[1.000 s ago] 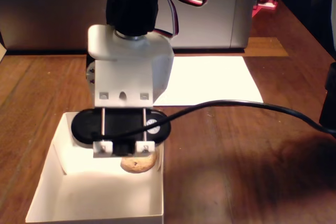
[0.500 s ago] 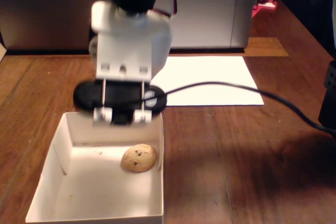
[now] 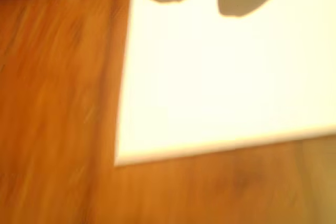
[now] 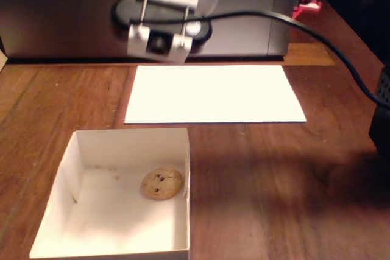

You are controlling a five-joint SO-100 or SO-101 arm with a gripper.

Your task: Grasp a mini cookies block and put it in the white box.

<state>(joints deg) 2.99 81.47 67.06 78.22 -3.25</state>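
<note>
Cookie (image 4: 162,184): lies inside the white box (image 4: 64,184), near its right wall.
Gripper (image 3: 202,1): empty, fingers slightly parted above paper sheet (image 4: 213,94).

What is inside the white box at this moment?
In the fixed view, the white box holds one mini cookies block, lying flat near its right wall, plus a few small crumbs. The near wall hides a thin strip of the floor; nothing else shows inside.
</note>
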